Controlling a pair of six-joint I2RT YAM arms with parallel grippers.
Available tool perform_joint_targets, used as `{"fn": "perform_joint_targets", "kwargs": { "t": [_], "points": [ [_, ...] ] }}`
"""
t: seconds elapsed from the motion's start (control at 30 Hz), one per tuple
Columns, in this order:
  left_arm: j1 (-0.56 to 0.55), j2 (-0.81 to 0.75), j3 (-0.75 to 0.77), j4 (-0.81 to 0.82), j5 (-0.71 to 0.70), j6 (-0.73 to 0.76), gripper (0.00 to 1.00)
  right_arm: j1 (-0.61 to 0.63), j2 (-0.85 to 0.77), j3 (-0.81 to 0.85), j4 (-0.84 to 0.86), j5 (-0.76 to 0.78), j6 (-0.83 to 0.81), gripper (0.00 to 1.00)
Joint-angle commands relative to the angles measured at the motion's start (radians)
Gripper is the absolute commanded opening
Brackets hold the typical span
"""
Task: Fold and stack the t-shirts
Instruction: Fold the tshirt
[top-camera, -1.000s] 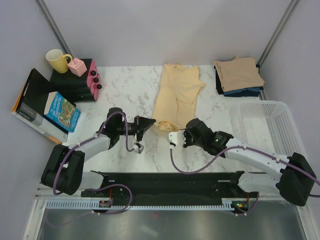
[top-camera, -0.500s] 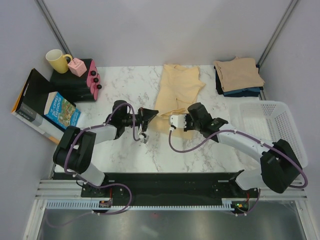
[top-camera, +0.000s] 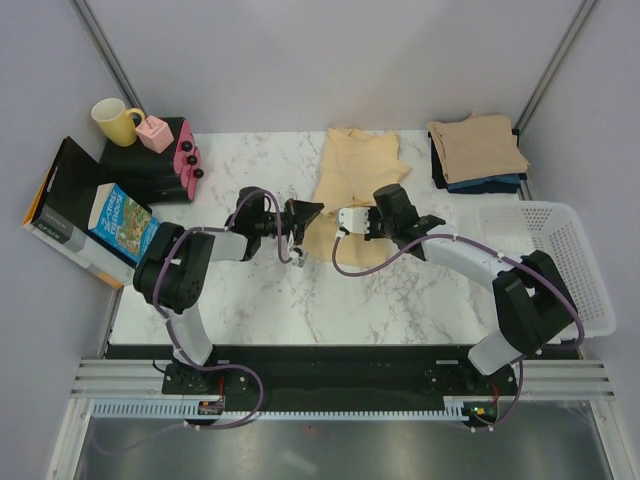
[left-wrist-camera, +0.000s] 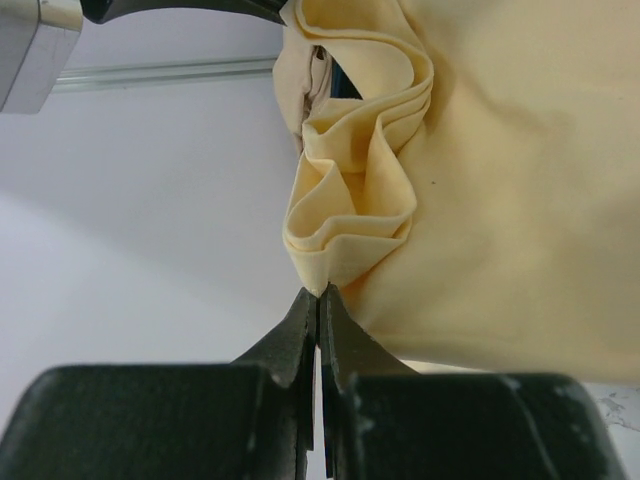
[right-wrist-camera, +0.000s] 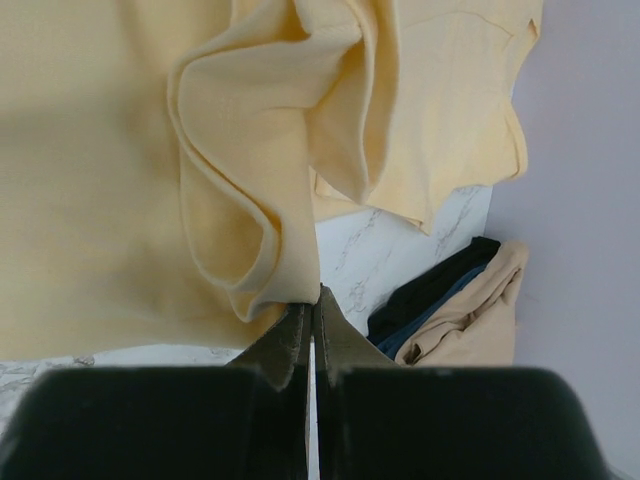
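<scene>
A pale yellow-cream t-shirt (top-camera: 358, 172) lies lengthwise on the marble table (top-camera: 250, 300), and its near hem is lifted off the surface. My left gripper (top-camera: 316, 209) is shut on a bunched corner of that hem; in the left wrist view its tips (left-wrist-camera: 320, 292) pinch the pleated cloth (left-wrist-camera: 360, 200). My right gripper (top-camera: 338, 214) is shut on the hem's other side, and its tips (right-wrist-camera: 315, 294) clamp a hanging fold (right-wrist-camera: 250, 200). At the far right a folded tan-beige t-shirt (top-camera: 477, 146) tops the dark navy and black ones (top-camera: 482, 184). This pile also shows in the right wrist view (right-wrist-camera: 465, 310).
A white mesh basket (top-camera: 545, 262) stands at the right edge. On the left are a book (top-camera: 125, 222), a slanted black folder (top-camera: 62, 195), and dark boxes (top-camera: 140, 165) that carry a yellow mug (top-camera: 115, 121) and a pink block (top-camera: 155, 133).
Both grippers, still shut on the hem, have travelled from near the arms' bases toward the far side and closer together. They carry the yellow shirt's near end up over its middle.
</scene>
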Motion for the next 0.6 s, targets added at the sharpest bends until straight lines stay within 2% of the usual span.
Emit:
{"fn": "perform_joint_targets", "kwargs": {
  "t": [0.0,0.57],
  "points": [
    [0.002,0.039,0.050,0.095,0.022,-0.017,0.04,-0.002,0.036,0.035,0.040,-0.017,-0.011,0.00],
    [-0.001,0.116,0.050,0.111,0.042,0.029,0.02,-0.029,0.102,0.017,0.144,0.056,0.051,0.00]
  ]
}}
